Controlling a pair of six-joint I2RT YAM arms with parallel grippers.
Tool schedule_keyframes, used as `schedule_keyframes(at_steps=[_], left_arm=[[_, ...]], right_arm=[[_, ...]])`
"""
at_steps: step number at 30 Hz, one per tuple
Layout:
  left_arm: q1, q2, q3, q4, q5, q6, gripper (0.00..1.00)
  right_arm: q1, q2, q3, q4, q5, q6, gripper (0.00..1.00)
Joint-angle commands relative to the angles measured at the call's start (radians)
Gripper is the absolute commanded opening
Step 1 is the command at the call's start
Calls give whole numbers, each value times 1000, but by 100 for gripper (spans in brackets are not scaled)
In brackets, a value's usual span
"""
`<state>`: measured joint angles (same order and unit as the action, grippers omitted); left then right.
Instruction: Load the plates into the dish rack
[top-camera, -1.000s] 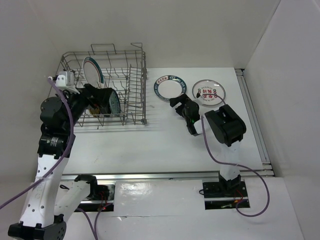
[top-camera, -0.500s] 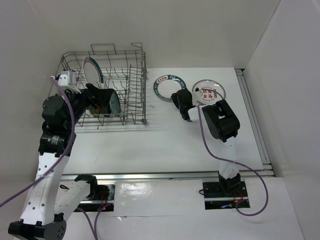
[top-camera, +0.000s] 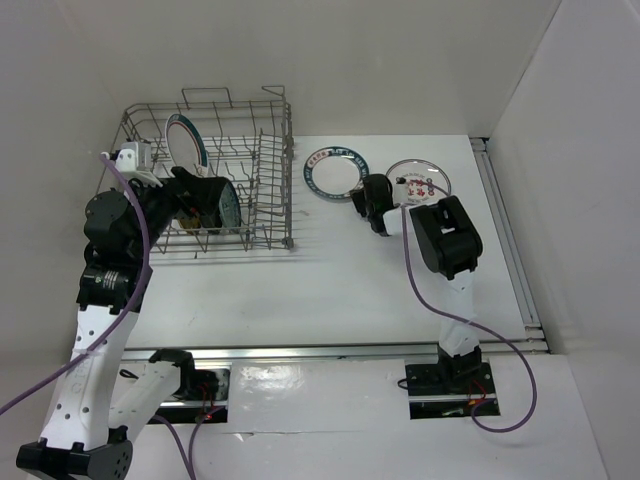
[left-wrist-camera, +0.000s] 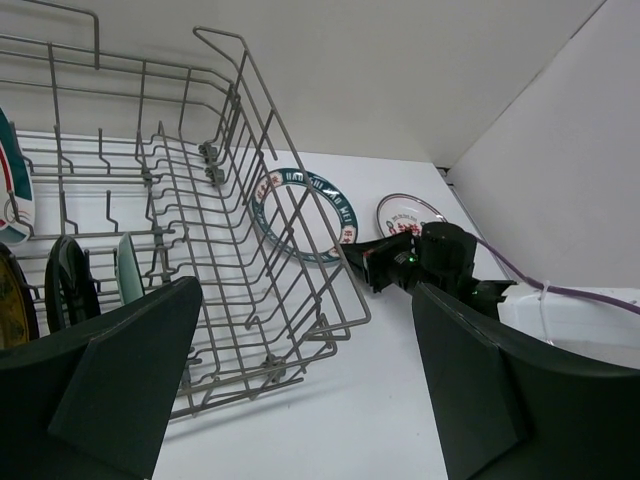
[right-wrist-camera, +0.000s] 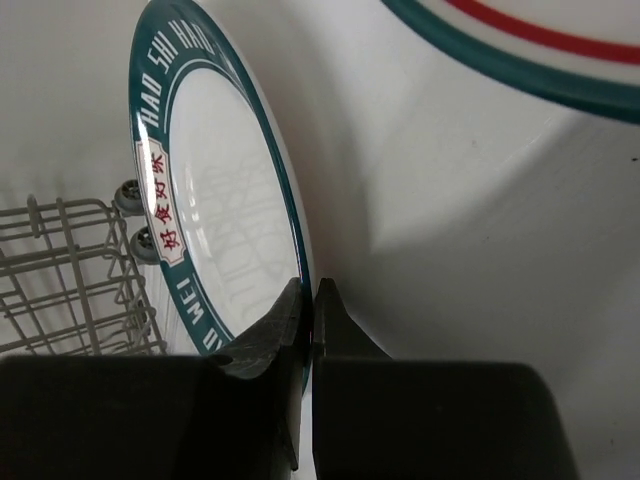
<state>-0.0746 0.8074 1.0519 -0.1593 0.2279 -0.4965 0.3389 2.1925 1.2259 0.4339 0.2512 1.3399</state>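
My right tool (right-wrist-camera: 308, 292) is pressed together on the near rim of a green-lettered plate (right-wrist-camera: 215, 190). The plate seems tipped up at my end from the counter (top-camera: 330, 280), with its far edge toward eleven o'clock. The dish rack (top-camera: 270, 130) stands close by at nine o'clock. At two o'clock the red-marked plate (top-camera: 430, 176) lies flat, not yet handled. My left tool (left-wrist-camera: 305, 330) hangs spread and empty over the rack. Upright between the tines I make out a second lettered plate (top-camera: 184, 140), a teal plate (top-camera: 229, 205), a black plate (left-wrist-camera: 70, 285), and what may be a fourth, cut off at the edge of the left wrist view. I judge most are loaded, one is in hand and one is left.
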Motion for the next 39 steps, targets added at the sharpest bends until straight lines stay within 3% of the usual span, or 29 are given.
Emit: schedule_keyframes(at_steps=[1, 7, 14, 20, 23, 26, 28, 39], left_arm=[[-2, -10, 23, 26, -18, 21, 100], [-2, -10, 14, 37, 1, 21, 100], [-2, -1, 5, 55, 45, 12, 100], [-2, 21, 5, 78, 120, 3, 100], [-2, 30, -4, 102, 169, -8, 100], [-2, 21, -16, 151, 249, -17, 100], [-2, 12, -38, 179, 299, -17, 100], [-2, 53, -29, 164, 298, -27, 100]], right_arm=[[-11, -9, -17, -118, -21, -2, 0], [-1, -233, -167, 32, -12, -45, 0], [60, -571, -217, -81, 169, -241, 0], [251, -860, -235, -228, 471, -425, 0], [363, -979, -265, -178, 528, -576, 0], [411, -1082, -350, -29, 443, -732, 0], [411, -1111, -376, 17, 282, -797, 0], [365, -1116, -332, 9, -84, -802, 0]])
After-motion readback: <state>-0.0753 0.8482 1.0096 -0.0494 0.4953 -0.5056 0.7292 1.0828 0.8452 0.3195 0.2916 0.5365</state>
